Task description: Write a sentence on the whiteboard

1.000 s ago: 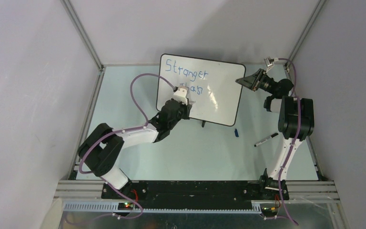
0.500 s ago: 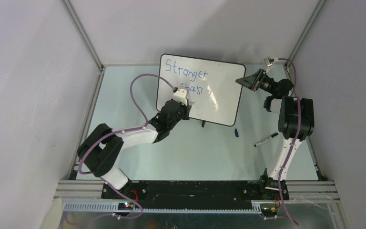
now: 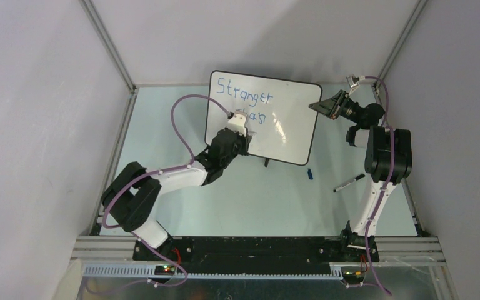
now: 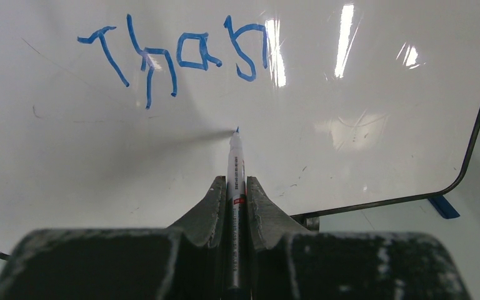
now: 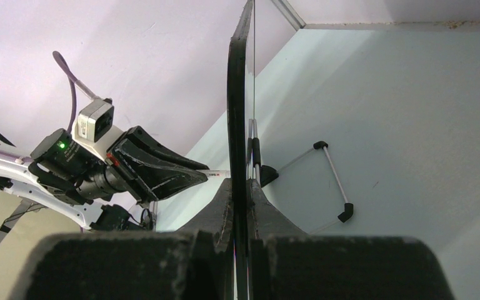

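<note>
L gripper [image 4: 236,187] jaws clenched on marker [image 4: 235,164], tip at upright whiteboard [image 4: 381,94] below the sentence [image 4: 175,59]; R gripper [image 5: 240,197] jaws pinched board's edge. Next word wanted light, even pressure, slow strokes.

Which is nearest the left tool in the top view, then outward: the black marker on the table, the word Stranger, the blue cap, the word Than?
From the left tool:
1. word Than, beside it on the whiteboard.
2. word Stranger, above that.
3. blue cap, on the table, rightward.
4. black marker, farthest right.
</note>
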Motion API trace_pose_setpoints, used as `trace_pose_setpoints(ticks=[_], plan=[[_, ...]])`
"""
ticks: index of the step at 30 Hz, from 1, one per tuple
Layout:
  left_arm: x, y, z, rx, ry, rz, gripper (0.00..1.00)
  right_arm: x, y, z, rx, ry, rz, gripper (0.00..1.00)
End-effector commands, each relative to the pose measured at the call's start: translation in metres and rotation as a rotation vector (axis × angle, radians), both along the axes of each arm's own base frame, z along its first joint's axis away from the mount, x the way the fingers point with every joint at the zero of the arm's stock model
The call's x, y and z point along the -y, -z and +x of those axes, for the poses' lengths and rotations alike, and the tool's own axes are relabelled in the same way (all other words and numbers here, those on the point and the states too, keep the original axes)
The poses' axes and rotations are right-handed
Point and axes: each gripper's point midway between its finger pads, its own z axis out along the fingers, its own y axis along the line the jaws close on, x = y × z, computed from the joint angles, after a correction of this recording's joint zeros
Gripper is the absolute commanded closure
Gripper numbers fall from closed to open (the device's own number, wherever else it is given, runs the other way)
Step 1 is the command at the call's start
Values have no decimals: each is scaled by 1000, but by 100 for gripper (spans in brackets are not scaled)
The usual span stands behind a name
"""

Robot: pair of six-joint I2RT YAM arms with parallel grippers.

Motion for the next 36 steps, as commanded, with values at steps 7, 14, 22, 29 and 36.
trace_pose_setpoints(ticks=[7,14,22,29,36], plan=[[0,-59,-5,38,2,-65,100,0,-41,-10,74,4,12,100],[7,-70,-4,-51,-14,-112,100,-4,-44,-11,85,0,12,100],[-9,-52,-6,-62,-50,-16,100,-3,-42,-10,77,1,16,100],[-3,-45,0,-54,-50,-40,100,-2,-40,-10,73,3,16,100],[9,-40,5,-72,-30,-54,100,-2,-40,-10,71,2,16,100]])
